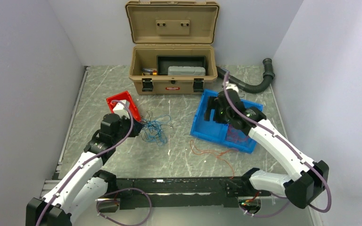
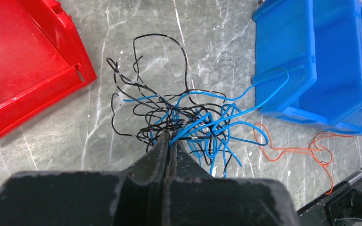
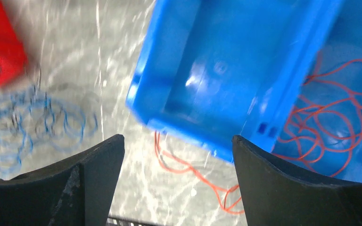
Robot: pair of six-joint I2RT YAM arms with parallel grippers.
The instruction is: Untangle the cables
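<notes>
Pinching the blue-and-black cables (image 2: 184, 117) with my left gripper (image 2: 168, 140) (jaws tight); my right gripper (image 3: 176, 140) gapes over the blue bin (image 3: 226, 70)

Best open lane for a hand is the bare counter (image 1: 181, 126) between the cables (image 1: 154, 129) and the blue bin (image 1: 199, 127). It dead-ends at the toolbox (image 1: 172, 80) across the back. The red bin (image 2: 28, 61) sits just beside the tangle on the left, so that side is tight. A loose orange wire (image 1: 212, 152) trails over the near-right counter, a black hose (image 1: 250, 87) fills the back-right corner, and walls close both sides.
</notes>
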